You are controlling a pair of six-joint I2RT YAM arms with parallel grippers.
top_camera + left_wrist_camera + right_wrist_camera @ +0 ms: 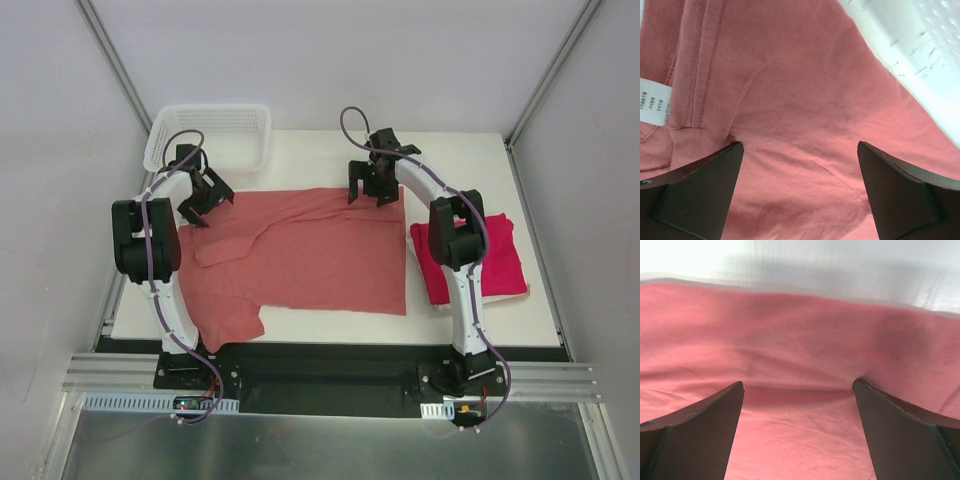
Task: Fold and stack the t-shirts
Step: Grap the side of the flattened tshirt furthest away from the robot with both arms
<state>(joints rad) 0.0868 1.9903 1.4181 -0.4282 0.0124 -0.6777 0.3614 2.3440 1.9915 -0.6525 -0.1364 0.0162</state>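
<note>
A salmon-pink t-shirt (310, 260) lies spread over the middle of the white table, partly folded, with a sleeve hanging toward the near left edge. A crimson-magenta t-shirt (495, 255) rests folded at the right, partly behind the right arm. My left gripper (203, 200) hovers open over the pink shirt's far left corner; the left wrist view shows pink cloth (800, 125) and a white label (655, 102) below its spread fingers. My right gripper (372, 192) is open over the shirt's far edge, fingertips (865, 390) pressing into the cloth (800, 355).
A white mesh basket (212, 135) stands at the far left corner of the table (300, 150), just behind the left gripper. Grey walls and metal frame posts enclose the table on three sides.
</note>
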